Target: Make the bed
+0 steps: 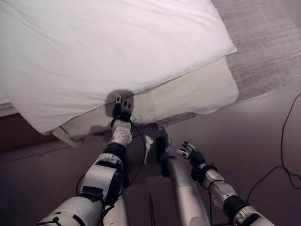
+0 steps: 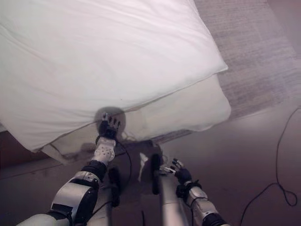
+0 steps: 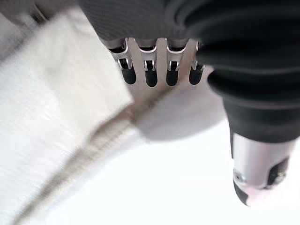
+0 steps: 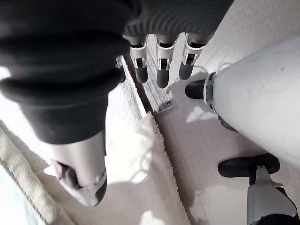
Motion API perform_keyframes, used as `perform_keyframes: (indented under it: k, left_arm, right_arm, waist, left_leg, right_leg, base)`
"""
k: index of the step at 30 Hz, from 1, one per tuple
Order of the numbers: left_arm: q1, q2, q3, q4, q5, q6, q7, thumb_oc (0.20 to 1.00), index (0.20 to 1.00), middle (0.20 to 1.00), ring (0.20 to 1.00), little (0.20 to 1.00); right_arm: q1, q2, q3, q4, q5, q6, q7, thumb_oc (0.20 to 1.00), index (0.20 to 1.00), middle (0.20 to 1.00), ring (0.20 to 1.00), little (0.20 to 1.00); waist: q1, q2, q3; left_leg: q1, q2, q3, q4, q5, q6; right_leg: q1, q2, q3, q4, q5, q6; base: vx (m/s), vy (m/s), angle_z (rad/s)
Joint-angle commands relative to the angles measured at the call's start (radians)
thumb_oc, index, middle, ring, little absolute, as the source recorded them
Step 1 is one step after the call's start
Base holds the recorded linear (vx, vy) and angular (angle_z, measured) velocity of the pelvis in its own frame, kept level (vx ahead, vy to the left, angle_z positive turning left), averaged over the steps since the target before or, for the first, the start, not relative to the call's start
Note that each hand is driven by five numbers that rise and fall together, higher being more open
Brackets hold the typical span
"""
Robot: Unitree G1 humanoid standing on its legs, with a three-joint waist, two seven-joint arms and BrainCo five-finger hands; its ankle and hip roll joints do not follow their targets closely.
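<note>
Left hand sits mid-frame at the bed's near edge, fingers straight and apart, just above the white duvet where it overhangs the cream sheet. Right hand hangs at lower right over the floor, fingers loosely extended, holding nothing. Grey rug lies upper right.

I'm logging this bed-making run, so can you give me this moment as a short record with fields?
bed: white duvet lying over a cream sheet that hangs out below its edge
left hand: at the duvet's near edge, fingers straight, holding nothing
right hand: low over the floor, away from the bed, holding nothing
floor: grey rug beside the bed
</note>
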Motion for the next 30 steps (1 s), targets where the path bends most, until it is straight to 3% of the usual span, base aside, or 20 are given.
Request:
perform_keyframes:
  k: [1, 15, 16, 17, 18, 25, 30]
  left_arm:
    - [-0.057, 0.009, 0.019, 0.01, -0.019, -0.043, -0.024, 1.0, 1.0, 1.0, 1.0, 1.0]
    - [-0.144, 0.093, 0.032, -0.026, -0.086, -0.07, -0.065, 1.0, 1.0, 1.0, 1.0, 1.0]
    - [-0.148, 0.099, 0.03, -0.021, -0.088, -0.07, -0.066, 0.896, 0.896, 0.896, 0.896, 0.896]
    - [-0.155, 0.105, 0.028, -0.013, -0.087, -0.07, -0.06, 0.896, 0.896, 0.896, 0.896, 0.896]
    - [-0.165, 0.107, 0.029, -0.006, -0.089, -0.077, -0.049, 0.2, 0.2, 0.2, 0.2, 0.2]
    - [-0.222, 0.113, 0.042, 0.026, -0.084, -0.106, 0.042, 0.2, 0.2, 0.2, 0.2, 0.2]
    - [-0.235, 0.087, 0.06, -0.046, -0.078, -0.179, 0.11, 0.2, 0.2, 0.2, 0.2, 0.2]
  right_arm:
    - [0.04, -0.012, 0.031, -0.038, 0.012, -0.032, -0.004, 1.0, 1.0, 1.0, 1.0, 1.0]
    - [0.077, 0.006, 0.045, -0.042, -0.01, -0.035, -0.01, 1.0, 1.0, 1.0, 1.0, 1.0]
    - [0.079, 0.006, 0.044, -0.043, -0.011, -0.034, -0.011, 1.0, 1.0, 1.0, 1.0, 1.0]
    - [0.081, 0.006, 0.045, -0.043, -0.011, -0.035, -0.013, 1.0, 1.0, 1.0, 1.0, 1.0]
    - [0.082, 0.007, 0.045, -0.042, -0.009, -0.035, -0.016, 1.0, 1.0, 1.0, 1.0, 1.0]
    - [0.071, 0.005, 0.059, -0.055, 0.007, -0.039, -0.019, 1.0, 1.0, 1.0, 1.0, 1.0]
    - [0.058, 0.0, 0.067, -0.119, 0.034, -0.058, -0.027, 1.0, 1.0, 1.0, 1.0, 1.0]
  waist:
    - [-0.006, 0.037, -0.055]
    - [-0.005, 0.023, -0.047]
    - [-0.004, 0.024, -0.047]
    - [-0.003, 0.025, -0.047]
    - [-0.003, 0.026, -0.048]
    - [0.002, 0.031, -0.037]
    - [0.017, 0.042, -0.026]
  left_leg:
    - [-0.029, -0.035, 0.013, -0.054, 0.035, 0.034]
    - [-0.029, -0.041, 0.008, -0.061, 0.032, 0.035]
    - [-0.032, -0.039, 0.011, -0.06, 0.033, 0.035]
    - [-0.033, -0.04, 0.01, -0.06, 0.034, 0.035]
    - [-0.035, -0.039, 0.01, -0.062, 0.036, 0.034]
    - [-0.029, -0.041, 0.011, -0.074, 0.045, 0.031]
    - [-0.021, -0.044, 0.008, -0.086, 0.055, 0.029]
  right_leg:
    - [0.028, 0.005, -0.02, 0.011, -0.043, 0.092]
    - [0.03, 0.012, -0.013, -0.018, -0.036, 0.094]
    - [0.027, 0.012, -0.014, -0.016, -0.036, 0.093]
    - [0.024, 0.011, -0.013, -0.015, -0.035, 0.092]
    - [0.024, 0.011, -0.014, -0.018, -0.033, 0.092]
    - [0.033, 0.011, -0.013, -0.036, -0.019, 0.098]
    - [0.045, 0.008, -0.017, -0.049, -0.015, 0.096]
  base:
    - [0.05, 0.017, -0.02]
    - [0.01, 0.0, -0.01]
    - [0.01, 0.006, -0.06]
    - [0.0, 0.002, -0.06]
    - [0.0, 0.0, -0.07]
    - [0.0, 0.0, -0.01]
    - [0.0, 0.0, 0.0]
